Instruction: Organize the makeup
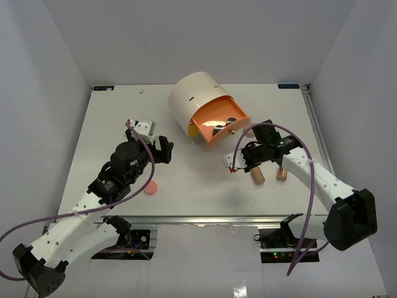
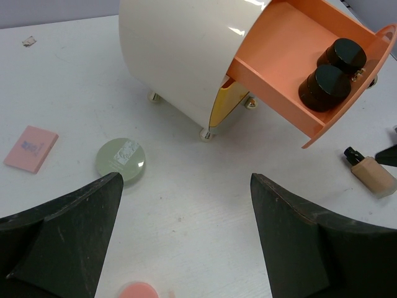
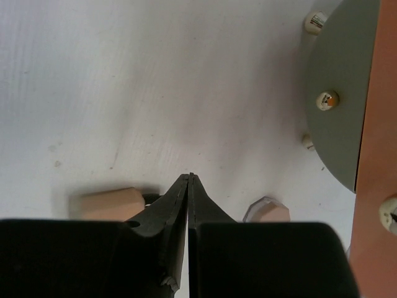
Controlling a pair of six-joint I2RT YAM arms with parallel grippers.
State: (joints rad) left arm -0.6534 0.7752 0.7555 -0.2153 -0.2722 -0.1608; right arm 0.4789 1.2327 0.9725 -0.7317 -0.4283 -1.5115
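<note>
My right gripper [image 3: 189, 180] is pressed fully shut with nothing between its jaws, and it hangs well above the white table [image 1: 205, 192]. Two tan bottles rest on the table under it, the nearer bottle [image 1: 257, 176] and the farther bottle [image 1: 281, 174], neither in my grip. My left gripper [image 2: 186, 177] stands wide open and holds nothing.

The cream cylindrical box [image 2: 180, 56] has its orange drawer [image 2: 273, 68] pulled out. Two black round jars, the back jar [image 2: 341, 54] and the front jar [image 2: 324, 87], sit side by side in that drawer, touching; the rest of its floor is bare. Outside any container, on the table, lie a pale green round compact [image 2: 121, 160], a pink round compact [image 1: 151, 188] and a flat pink square piece [image 2: 31, 148].
</note>
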